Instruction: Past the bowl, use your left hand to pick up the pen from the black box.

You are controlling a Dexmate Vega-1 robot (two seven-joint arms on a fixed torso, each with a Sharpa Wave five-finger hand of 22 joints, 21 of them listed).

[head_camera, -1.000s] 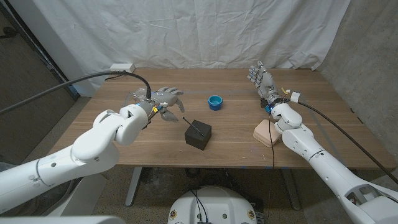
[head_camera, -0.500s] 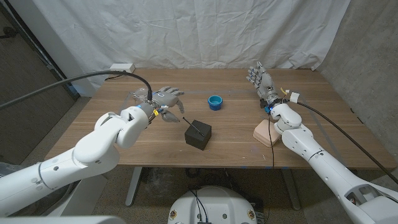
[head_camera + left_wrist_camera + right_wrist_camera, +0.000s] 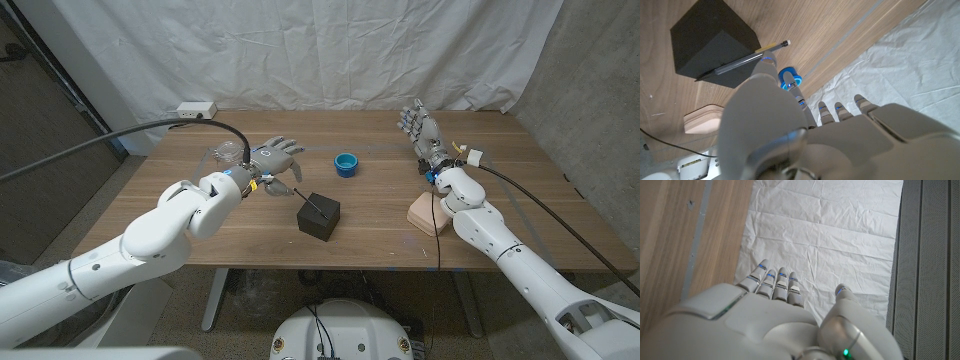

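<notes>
Your left hand [image 3: 272,160] hovers empty, fingers spread, just left of black box [image 3: 319,216]. Pen [image 3: 312,206] lies atop box, blue bowl [image 3: 346,163] beyond. Right hand [image 3: 423,130] open, far right.

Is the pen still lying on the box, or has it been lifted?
Still on the box: the pen lies slanted across its top, and the left hand is open beside it.

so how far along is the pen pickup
Done: nothing yet. The pen lies on the black box. In hand: the left hand, open, hovers left of the box, beside the bowl. Left: reach, grip, lift. The right hand is open, idle.
</notes>
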